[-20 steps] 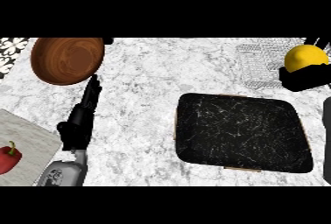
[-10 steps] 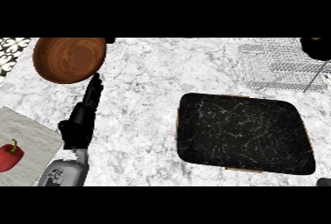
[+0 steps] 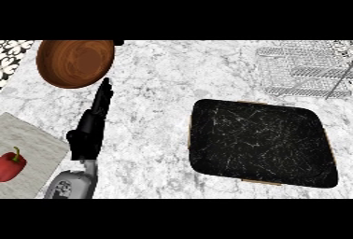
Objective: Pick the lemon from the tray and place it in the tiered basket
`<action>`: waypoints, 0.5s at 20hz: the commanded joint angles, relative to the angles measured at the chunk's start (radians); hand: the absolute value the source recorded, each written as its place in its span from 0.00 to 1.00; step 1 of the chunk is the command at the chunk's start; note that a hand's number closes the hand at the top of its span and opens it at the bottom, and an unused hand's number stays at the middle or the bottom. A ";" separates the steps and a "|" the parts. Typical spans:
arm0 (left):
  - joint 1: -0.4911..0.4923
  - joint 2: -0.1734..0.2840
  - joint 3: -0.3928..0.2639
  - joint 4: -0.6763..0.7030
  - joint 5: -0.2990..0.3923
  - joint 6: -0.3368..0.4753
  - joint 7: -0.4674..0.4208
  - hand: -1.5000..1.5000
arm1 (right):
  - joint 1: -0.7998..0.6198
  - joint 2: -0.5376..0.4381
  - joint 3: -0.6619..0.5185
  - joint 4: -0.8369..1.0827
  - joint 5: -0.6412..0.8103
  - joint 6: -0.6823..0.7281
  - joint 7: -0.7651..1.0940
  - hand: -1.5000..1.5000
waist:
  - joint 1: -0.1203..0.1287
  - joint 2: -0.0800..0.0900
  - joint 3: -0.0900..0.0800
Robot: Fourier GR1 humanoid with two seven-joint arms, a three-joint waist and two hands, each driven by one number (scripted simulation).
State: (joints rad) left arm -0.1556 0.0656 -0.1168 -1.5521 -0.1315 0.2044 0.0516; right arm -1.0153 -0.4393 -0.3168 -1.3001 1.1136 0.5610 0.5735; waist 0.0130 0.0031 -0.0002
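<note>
The black marbled tray [image 3: 262, 144] lies at the right of the counter with nothing on it. The wire tiered basket [image 3: 303, 70] stands at the far right corner, partly cut by the view's edge. No lemon shows anywhere. My left hand [image 3: 93, 123] rests at the left, fingers straight and pointing up toward the wooden bowl, holding nothing. My right hand does not show in the view.
A brown wooden bowl [image 3: 74, 63] sits at the far left. A red bell pepper [image 3: 11, 165] lies on a grey board [image 3: 34, 144] at the lower left. White marble counter spans the middle.
The right hand with the lemon rose out of the view at the upper right; one second ago it was by the basket. The view has shifted slightly. The left hand stayed put.
</note>
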 commanded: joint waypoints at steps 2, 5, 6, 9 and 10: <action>-0.007 -0.010 0.010 0.014 0.000 -0.001 -0.014 0.50 | -0.060 -0.082 0.027 0.189 0.040 -0.089 -0.062 1.00 | 0.002 0.001 0.000; 0.038 -0.029 -0.030 -0.001 -0.028 0.012 -0.039 0.50 | -0.046 -0.148 0.003 0.327 0.042 -0.184 -0.172 1.00 | 0.007 0.004 0.000; 0.010 -0.017 -0.008 -0.019 -0.016 0.004 0.024 0.50 | -0.021 -0.087 0.052 0.295 0.068 -0.200 -0.128 1.00 | 0.002 0.001 0.000; 0.043 -0.049 -0.052 -0.009 -0.053 0.028 -0.004 0.50 | -0.071 -0.139 0.040 0.447 0.082 -0.268 -0.195 1.00 | 0.009 0.003 0.000; -0.036 -0.015 0.008 0.027 -0.015 -0.005 0.004 0.50 | -0.095 -0.140 0.045 0.511 0.095 -0.294 -0.204 1.00 | 0.010 0.006 0.000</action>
State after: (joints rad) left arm -0.1526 0.0454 -0.1274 -1.5527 -0.1527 0.2107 0.0516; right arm -1.0745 -0.5656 -0.2878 -0.9372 1.1780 0.3484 0.4093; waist 0.0194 0.0062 0.0000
